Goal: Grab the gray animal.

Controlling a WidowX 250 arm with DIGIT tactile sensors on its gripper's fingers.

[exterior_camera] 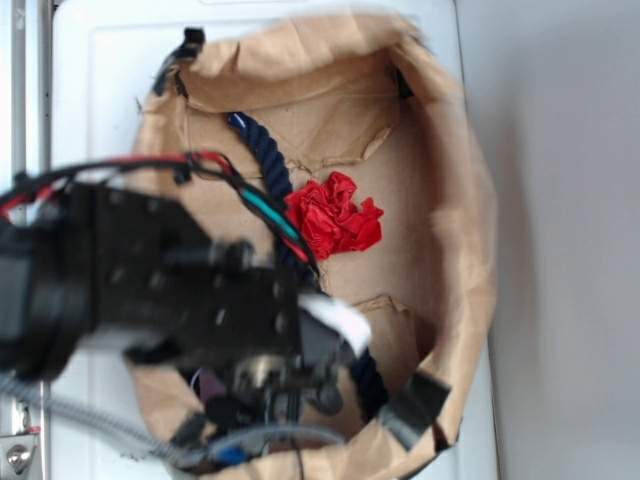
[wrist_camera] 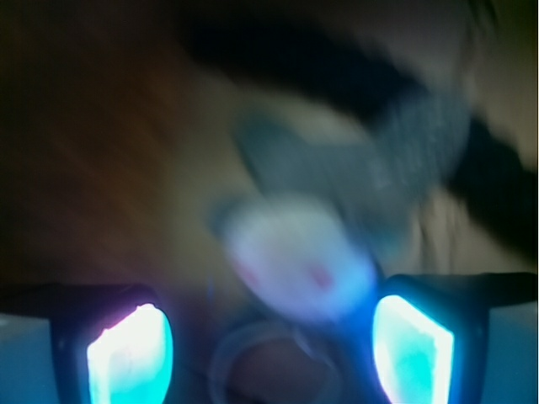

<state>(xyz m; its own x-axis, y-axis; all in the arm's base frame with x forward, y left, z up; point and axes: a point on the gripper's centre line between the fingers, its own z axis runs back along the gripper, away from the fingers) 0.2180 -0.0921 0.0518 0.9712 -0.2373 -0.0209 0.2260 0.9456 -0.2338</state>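
In the wrist view the gray animal (wrist_camera: 337, 219) fills the middle, blurred. Its cream muzzle (wrist_camera: 295, 261) with red dots faces me, and one long gray ear (wrist_camera: 421, 135) points up to the right. A thin white string loop (wrist_camera: 269, 362) lies just below the muzzle. My gripper (wrist_camera: 271, 353) is open, with its glowing pads (wrist_camera: 130, 353) wide apart and the muzzle just beyond and between them, touching neither. In the exterior view my gripper (exterior_camera: 275, 395) reaches down into the near end of the brown paper bag (exterior_camera: 460, 200), and the arm hides the animal.
A crumpled red paper ball (exterior_camera: 333, 215) lies in the middle of the bag. A thick navy rope (exterior_camera: 262, 150) runs from the far left of the bag, under my arm, to the near right. The bag's paper walls stand up all round, on a white surface (exterior_camera: 100, 90).
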